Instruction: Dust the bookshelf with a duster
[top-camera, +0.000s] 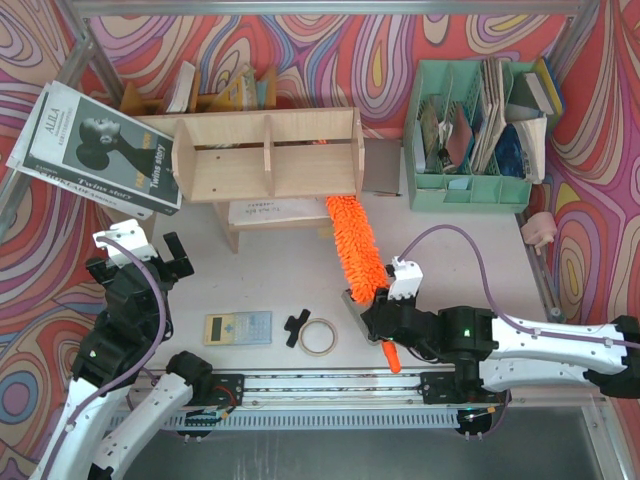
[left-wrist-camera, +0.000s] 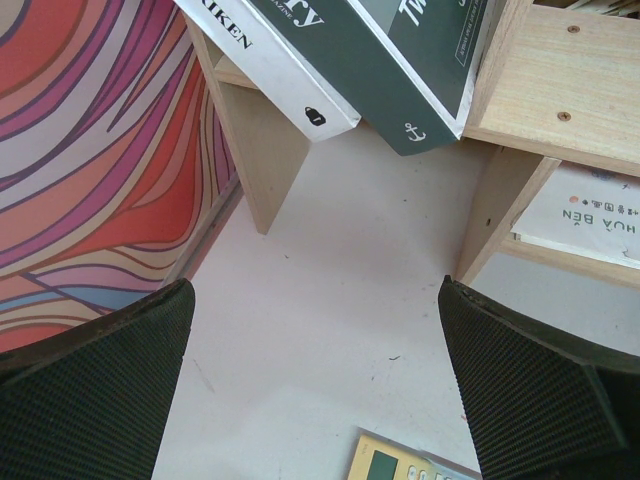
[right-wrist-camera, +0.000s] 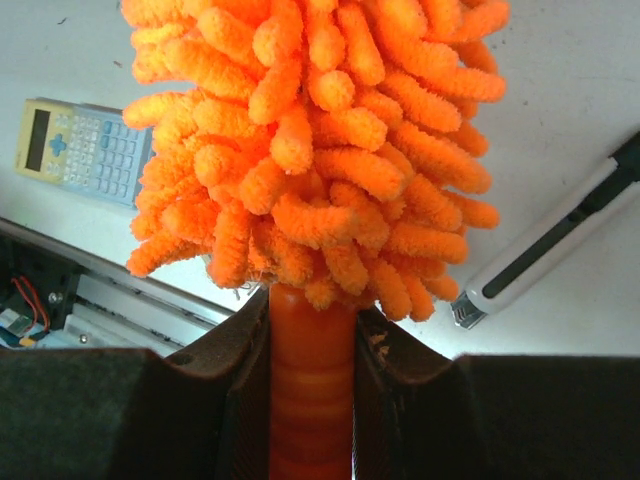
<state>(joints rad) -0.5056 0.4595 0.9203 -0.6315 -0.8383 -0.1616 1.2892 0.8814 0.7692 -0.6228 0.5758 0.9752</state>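
Seemingly the work is at an early stage. The right gripper (top-camera: 383, 308) is clamped narrowly on the smooth orange handle (right-wrist-camera: 310, 400) of the duster (top-camera: 358, 245), just below where the fluffy head begins, so the pick-up is done. The wrist view shows the handle squeezed between both pads with the chenille head (right-wrist-camera: 320, 150) fanning out above them.

The duster's long axis runs diagonally across the desk (top-camera: 450, 260). The handle end sits low near the robot's side, and the head rises away and slightly to the left. Its tip points at the bookshelf (top-camera: 270, 150) and is out of sight under the upper board; whether it presses on the wood or only reaches it I cannot tell.

Of the three compartments, only the lower right one has the duster inside it, so I judge that most of the sweeping of the interior, top board and dividers is left to do.

The left gripper (top-camera: 150, 250) hangs with its jaws spread wide and nothing between them, over bare desk near the shelf's left leg, beneath the leaning book (top-camera: 95, 150).
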